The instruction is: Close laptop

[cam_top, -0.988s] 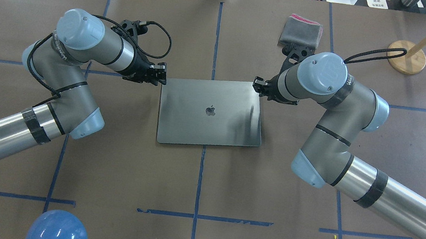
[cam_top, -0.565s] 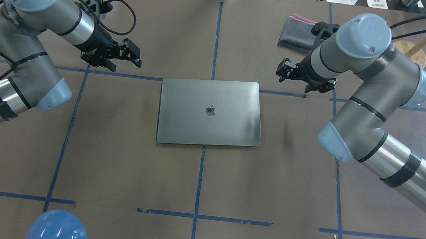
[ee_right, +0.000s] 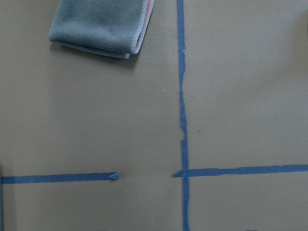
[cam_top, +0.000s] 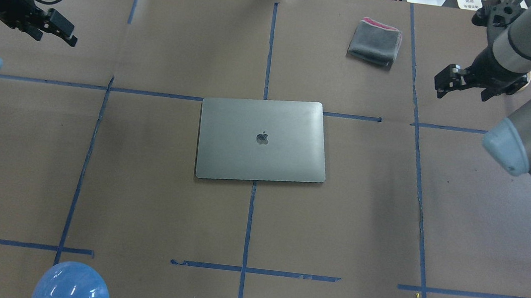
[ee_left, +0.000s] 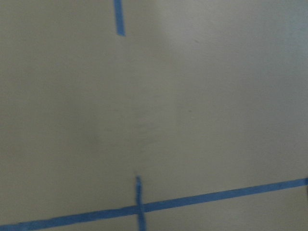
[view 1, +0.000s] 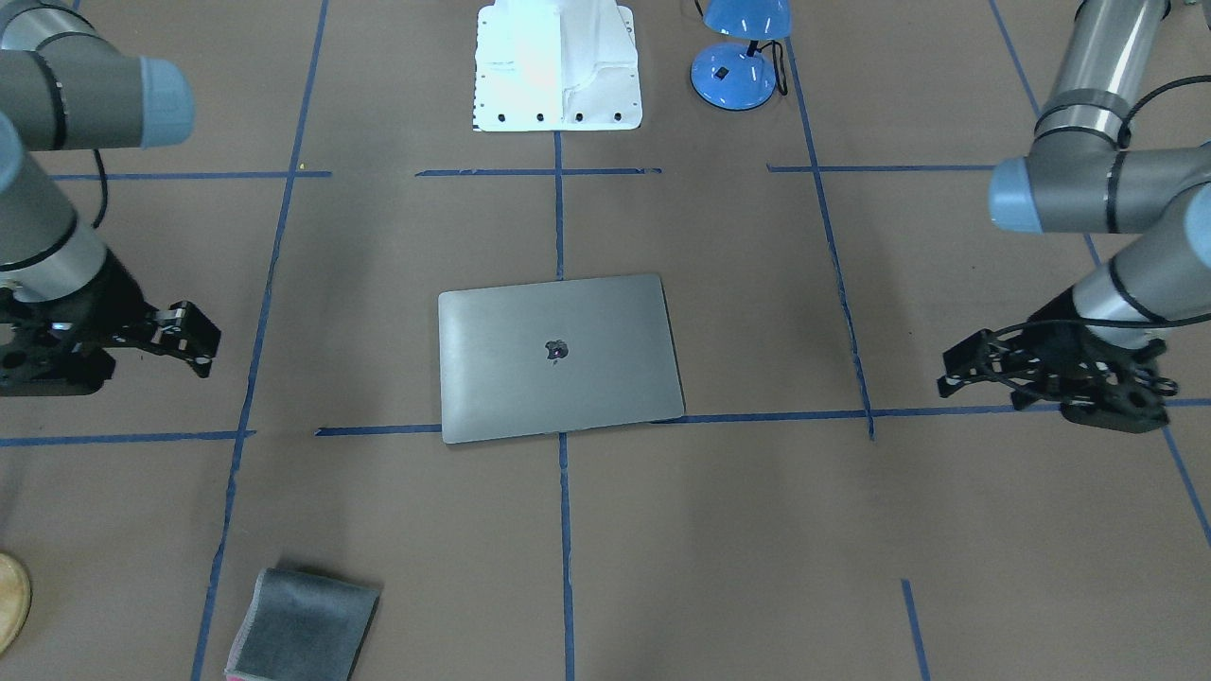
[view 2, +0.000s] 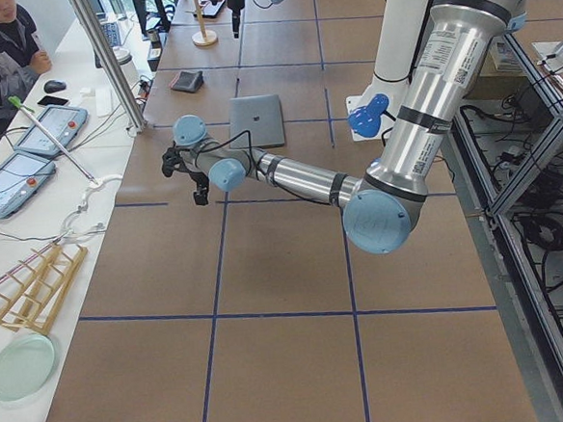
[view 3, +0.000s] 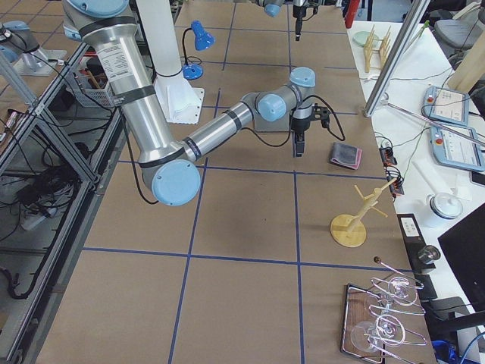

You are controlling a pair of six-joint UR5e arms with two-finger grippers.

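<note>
the laptop (cam_top: 263, 139) lay shut at the middle of the brown table (cam_top: 154, 206), lid flat and logo facing up, its far edge along a blue tape line. nothing touched it. seen from overhead, the left gripper (cam_top: 69, 34) hung well away from the laptop at about 10 o'clock, and the right gripper (cam_top: 440, 81) hung well away at about 2 o'clock. both were above bare table and held nothing. both pairs of fingers stood wide open. the folded grey cloth (cam_top: 375, 42) with a pink edge sat at roughly 1 o'clock from the laptop, near the right gripper but apart from it. a blue lamp (cam_top: 72, 284) stood at about 7 o'clock, near the table's near edge.
</note>
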